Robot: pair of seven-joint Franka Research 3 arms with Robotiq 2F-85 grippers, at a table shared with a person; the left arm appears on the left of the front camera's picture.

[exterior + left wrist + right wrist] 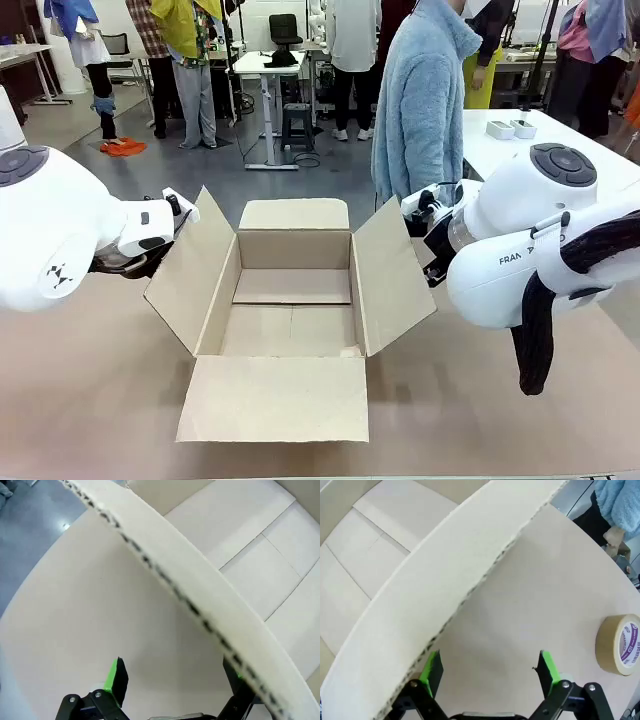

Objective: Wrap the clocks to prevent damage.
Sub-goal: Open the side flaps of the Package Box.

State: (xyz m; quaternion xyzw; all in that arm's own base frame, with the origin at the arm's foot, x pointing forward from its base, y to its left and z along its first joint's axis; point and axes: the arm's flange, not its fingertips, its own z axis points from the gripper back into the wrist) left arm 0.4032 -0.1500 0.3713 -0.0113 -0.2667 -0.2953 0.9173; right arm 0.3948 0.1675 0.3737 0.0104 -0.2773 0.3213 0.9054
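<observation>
The clocks are out of view. An open cardboard box [290,310] stands in the middle of the table with all its flaps spread and nothing inside. My left gripper [168,215] sits just outside the box's left flap [190,270]. In the left wrist view this gripper [177,680] is open, and the flap's corrugated edge [200,615] crosses in front of one finger. My right gripper [425,215] is at the top of the right flap [395,275]. In the right wrist view it [490,672] is open, with that flap's edge [470,595] passing over one finger.
A brown tape roll [619,644] lies on the table outside the right flap. A person in a light blue fleece [425,100] stands at the far side. A white table [560,135] with small white items is at the back right.
</observation>
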